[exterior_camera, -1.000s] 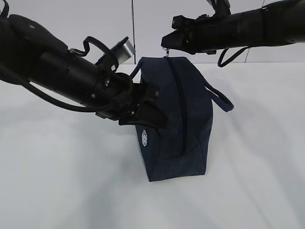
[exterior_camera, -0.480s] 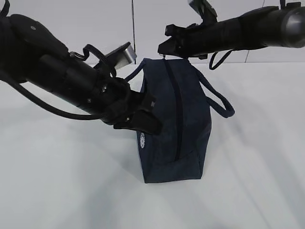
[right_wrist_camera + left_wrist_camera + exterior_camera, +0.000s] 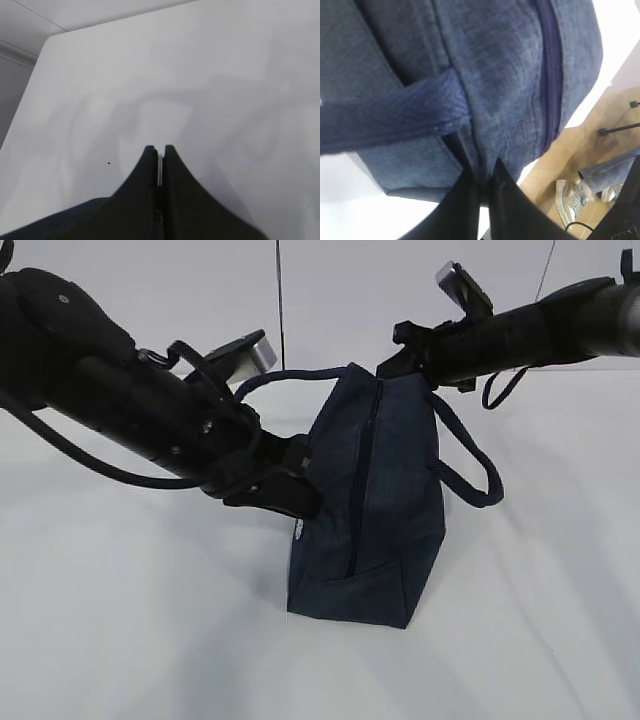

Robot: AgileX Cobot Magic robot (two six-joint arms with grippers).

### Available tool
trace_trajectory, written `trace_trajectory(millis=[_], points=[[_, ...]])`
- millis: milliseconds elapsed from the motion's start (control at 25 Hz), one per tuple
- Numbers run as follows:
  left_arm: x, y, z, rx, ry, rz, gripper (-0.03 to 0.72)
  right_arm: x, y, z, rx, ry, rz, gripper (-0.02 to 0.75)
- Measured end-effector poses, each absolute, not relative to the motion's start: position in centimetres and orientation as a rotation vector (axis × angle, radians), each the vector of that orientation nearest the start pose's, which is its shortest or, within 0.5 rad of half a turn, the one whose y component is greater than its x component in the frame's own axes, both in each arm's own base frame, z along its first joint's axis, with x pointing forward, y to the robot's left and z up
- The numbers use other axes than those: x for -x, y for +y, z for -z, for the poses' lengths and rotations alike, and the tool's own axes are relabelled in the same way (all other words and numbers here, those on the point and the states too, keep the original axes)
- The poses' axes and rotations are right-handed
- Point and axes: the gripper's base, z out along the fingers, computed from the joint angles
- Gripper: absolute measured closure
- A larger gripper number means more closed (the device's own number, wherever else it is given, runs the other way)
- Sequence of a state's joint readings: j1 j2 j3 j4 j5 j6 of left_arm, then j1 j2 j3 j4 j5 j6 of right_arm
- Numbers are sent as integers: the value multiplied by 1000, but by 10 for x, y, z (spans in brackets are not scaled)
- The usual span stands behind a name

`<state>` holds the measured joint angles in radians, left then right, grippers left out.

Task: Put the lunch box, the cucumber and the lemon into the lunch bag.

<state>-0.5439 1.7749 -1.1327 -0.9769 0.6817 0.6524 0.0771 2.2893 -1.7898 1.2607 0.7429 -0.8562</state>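
Left claw point(image 3: 300, 490) is clamped on a fold of the lunch bag point(image 3: 385, 500), near where one handle is sewn on; its wrist view shows the dark fingers point(image 3: 465, 210) pinched together with navy fabric between them, handle strap point(image 3: 390, 117) crossing just above. Right claw point(image 3: 159, 165) is pressed together too, with a thin bright sliver between the tips, probably the metal ring of the zipper pull, though that is a guess; from outside it sits at the bag's far top end, right at the zipper's end. Bag stands on the table point(image 3: 120, 640), tilted, its top leaning toward the right arm, and the zipper point(image 3: 362, 480) reads as a closed dark line down the near face, so the bag looks zipped along the part that shows. Lunch box, cucumber and lemon are not in any view; cannot tell if they are inside or off camera. Judgement: either the packing is done and the bag is closed, or opening has not started; the pictures do not settle it. Table is plain white, matte, bare around the bag, with soft arm shadows. Beyond it, a pale wall with a thin vertical seam point(image 3: 279, 300); the left wrist view catches tan floor point(image 3: 555, 165) and a dark stand leg past the bag.
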Motion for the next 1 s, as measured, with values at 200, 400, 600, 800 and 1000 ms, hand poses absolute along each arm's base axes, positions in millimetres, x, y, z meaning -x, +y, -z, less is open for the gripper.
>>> trace_trajectory(millis=[200, 400, 600, 800, 1000], points=[[-294, -220, -214, -619, 2543, 960, 692, -502, 92, -176, 182, 2284, -932, 731], [-302, -209, -214, -570, 2541, 939, 692, -504, 90, -172, 197, 2294, -888, 731], [-311, -196, -214, -509, 2539, 915, 692, -504, 89, -159, 221, 2332, -890, 731], [-329, -173, -214, -390, 2504, 836, 692, -501, 86, -157, 329, 2374, -862, 731], [-349, -148, -216, -245, 2424, 694, 692, -496, 90, -164, 446, 2397, -910, 731]])
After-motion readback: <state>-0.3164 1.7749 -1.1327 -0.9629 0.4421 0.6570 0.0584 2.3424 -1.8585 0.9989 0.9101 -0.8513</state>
